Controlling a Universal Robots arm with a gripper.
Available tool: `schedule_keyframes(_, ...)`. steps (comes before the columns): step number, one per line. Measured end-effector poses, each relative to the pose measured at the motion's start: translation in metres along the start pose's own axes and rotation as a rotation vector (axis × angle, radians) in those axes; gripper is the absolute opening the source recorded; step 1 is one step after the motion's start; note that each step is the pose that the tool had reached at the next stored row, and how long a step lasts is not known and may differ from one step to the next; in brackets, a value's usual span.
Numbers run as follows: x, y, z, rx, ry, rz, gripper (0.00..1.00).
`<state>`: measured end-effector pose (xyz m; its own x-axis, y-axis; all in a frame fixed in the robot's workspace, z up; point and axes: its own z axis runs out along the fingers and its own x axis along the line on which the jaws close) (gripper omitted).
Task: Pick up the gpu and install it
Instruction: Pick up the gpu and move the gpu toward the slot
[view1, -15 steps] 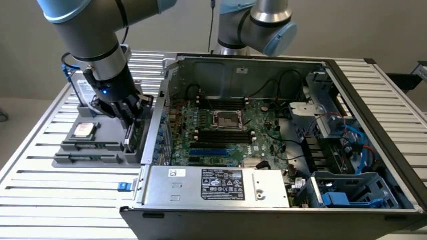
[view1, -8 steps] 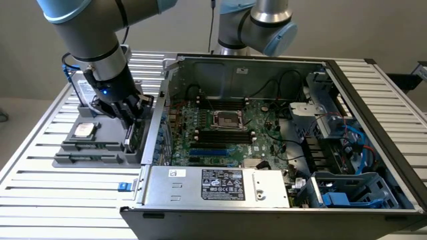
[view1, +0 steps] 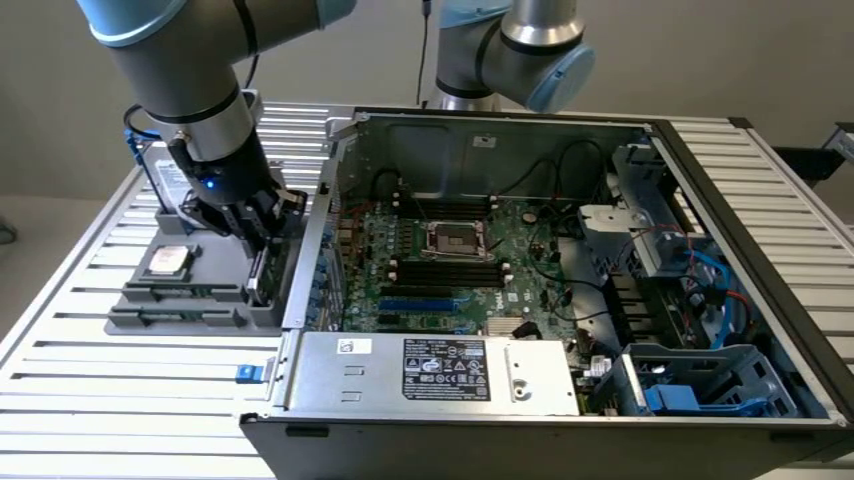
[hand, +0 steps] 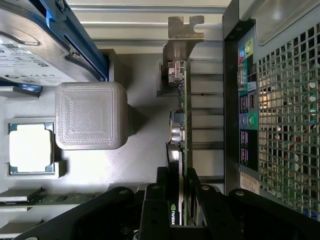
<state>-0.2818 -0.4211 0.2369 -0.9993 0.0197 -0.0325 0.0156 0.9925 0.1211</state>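
In the exterior view, the gripper (view1: 263, 238) hung over the grey parts tray (view1: 187, 315) on the slatted table (view1: 120, 400), at the exterior view's left of the open computer case (view1: 534, 420). Its fingers were clamped on the top edge of the gpu (view1: 264, 278), which stood on edge at the side of the tray nearest the case wall. Whether the card's lower end was seated in the tray or just clear of it could not be told. On the tray a processor chip (view1: 167, 262) lay flat beside the card, and the hard drive (view1: 158, 172) with its blue handle stood behind the arm. Inside the case, the green motherboard (view1: 447, 265) lay exposed, well apart from the card, with the silver power supply (view1: 441, 370) along the near edge.

In the wrist view, the gpu (hand: 183, 145) appeared edge-on — a thin green board with its silver bracket (hand: 183, 35) at the far end. The gripper (hand: 180, 212) was closed on it, one black finger (hand: 152, 210) pressed to each face. The perforated rear panel (hand: 285, 110) of the case ran just beside the card on one side; on the other side were a grey block (hand: 90, 115), the processor chip (hand: 31, 148) and the hard drive (hand: 30, 50).
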Motion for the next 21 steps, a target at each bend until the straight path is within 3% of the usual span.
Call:
schedule_keyframes(4, 0.000, 0.0001, -0.0012, -0.0009, 0.0028, 0.000, 0.26)
schedule_keyframes(12, 0.000, 0.0006, -0.0095, -0.0058, 0.0031, 0.001, 0.26)
schedule_keyframes(21, -0.001, 0.0022, -0.0313, -0.0157, 0.0039, 0.001, 0.26)
